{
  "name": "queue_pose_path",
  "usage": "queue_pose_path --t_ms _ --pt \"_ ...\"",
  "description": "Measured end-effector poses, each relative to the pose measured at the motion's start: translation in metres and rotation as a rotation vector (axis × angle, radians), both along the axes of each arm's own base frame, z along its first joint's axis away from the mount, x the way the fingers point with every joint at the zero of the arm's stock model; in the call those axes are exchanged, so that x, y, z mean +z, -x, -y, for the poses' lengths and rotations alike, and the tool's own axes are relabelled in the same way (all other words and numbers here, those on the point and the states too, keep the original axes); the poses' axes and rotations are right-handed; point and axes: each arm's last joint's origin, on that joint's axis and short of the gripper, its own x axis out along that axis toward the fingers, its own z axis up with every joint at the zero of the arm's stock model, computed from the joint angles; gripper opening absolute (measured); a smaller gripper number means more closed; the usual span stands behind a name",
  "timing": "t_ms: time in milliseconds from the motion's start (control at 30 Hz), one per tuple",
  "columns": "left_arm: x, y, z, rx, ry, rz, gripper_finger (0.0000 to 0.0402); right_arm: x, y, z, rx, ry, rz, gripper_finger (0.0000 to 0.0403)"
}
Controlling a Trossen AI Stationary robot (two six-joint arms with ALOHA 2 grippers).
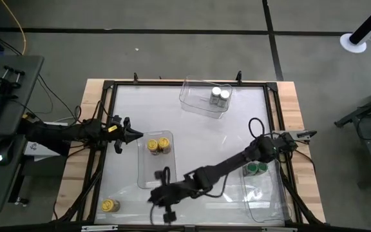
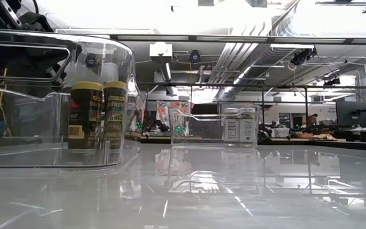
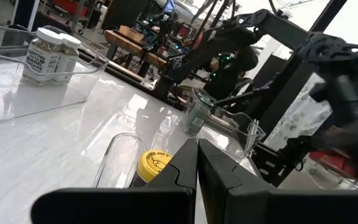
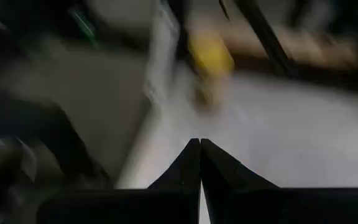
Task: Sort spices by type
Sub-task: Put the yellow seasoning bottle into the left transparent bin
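Spices are seen as small cylindrical jars spread over a glossy white bench [image 1: 192,129] framed in pale wood. Two yellow-lidded jars [image 1: 158,145] stand upright side by side inside a clear, rounded-corner plastic bin [image 1: 144,169] left of centre; in the low view their dark labelled bodies [image 2: 97,114] show through the bin's transparent wall. Two silver-lidded jars [image 1: 219,95] stand touching each other in a second clear bin [image 1: 192,100] at the far edge, their pale labels readable as blocks of print in the left wrist view [image 3: 51,55]. Two green-lidded jars [image 1: 256,169] sit together in a third clear bin [image 1: 263,206] by the right edge. A single yellow-lidded jar [image 1: 111,205] stands loose on the bench near the front left corner, well apart from every bin.

The left pincer [image 1: 134,134] is held just beside the left wall of the yellow-lid bin, its dark angular fingers pressed together to a point, gripping nothing; a yellow lid [image 3: 155,162] is seen just past its tips. The right pincer [image 1: 156,195] is stretched high across the bench to the front edge, between the loose jar and the middle bin; its fingers [image 4: 219,171] are seen pressed flat against each other, with nothing between them
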Motion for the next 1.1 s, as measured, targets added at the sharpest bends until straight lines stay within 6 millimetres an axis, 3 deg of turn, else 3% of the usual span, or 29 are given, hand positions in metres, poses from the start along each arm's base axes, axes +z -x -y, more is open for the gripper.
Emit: queue_pose_path --t_ms 100,367,467,533,933,1100 --pt "0.000 0.000 0.000 -0.001 0.000 0.000 0.0001 -0.003 -0.013 -0.006 0.042 -0.097 0.185 0.0000" --pt "0.000 0.000 0.000 0.000 0.000 0.002 0.0001 -0.052 -0.060 -0.005 0.049 -0.215 0.408 0.0000" --pt "0.000 0.000 0.000 0.000 0.000 0.000 0.0001 -0.068 -0.064 -0.007 0.096 -0.275 0.505 0.0000" --pt "0.000 0.000 0.000 -0.001 0.000 -0.004 0.0001 -0.079 -0.066 -0.008 0.089 -0.297 0.478 0.0000" --pt "-0.001 -0.001 0.000 0.000 -0.001 -0.017 0.0001 -0.080 -0.068 -0.011 0.119 -0.254 0.439 0.0000" --pt "-0.001 -0.001 0.000 0.000 -0.001 -0.016 0.0001 -0.089 -0.067 -0.007 0.101 -0.157 0.315 0.0000"
